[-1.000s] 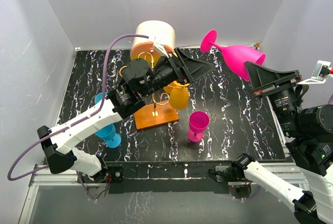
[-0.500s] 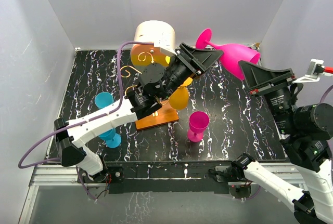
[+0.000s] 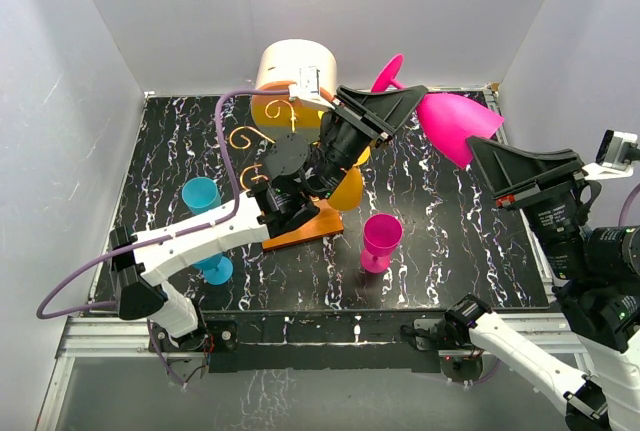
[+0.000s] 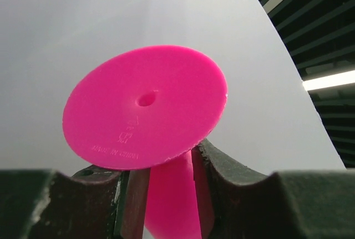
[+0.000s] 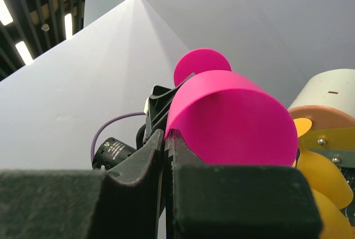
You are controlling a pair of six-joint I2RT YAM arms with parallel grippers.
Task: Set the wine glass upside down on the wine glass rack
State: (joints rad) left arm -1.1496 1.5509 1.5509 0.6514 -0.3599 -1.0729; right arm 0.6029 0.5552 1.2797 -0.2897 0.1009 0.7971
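A pink wine glass (image 3: 455, 123) lies tilted in the air over the back right of the table, with its foot (image 3: 388, 71) toward the back wall. My right gripper (image 3: 480, 151) is shut on the bowl's rim (image 5: 233, 117). My left gripper (image 3: 400, 103) is closing around the stem just under the foot; in the left wrist view the foot disc (image 4: 145, 106) sits above my fingers (image 4: 222, 172), which are on both sides of the stem. The gold wire rack (image 3: 250, 136) on its orange base (image 3: 310, 226) stands below my left arm, partly hidden.
A yellow-orange glass (image 3: 345, 191) hangs on the rack. A cream-and-orange cylinder (image 3: 295, 66) stands behind it. A small pink glass (image 3: 381, 236) stands upright near the table's middle. A blue glass (image 3: 202, 196) stands at the left. White walls enclose the table.
My left arm has swung right and up until its jaws are around the pink glass's stem. The right gripper has shifted the glass slightly, with its foot now behind the left fingers.
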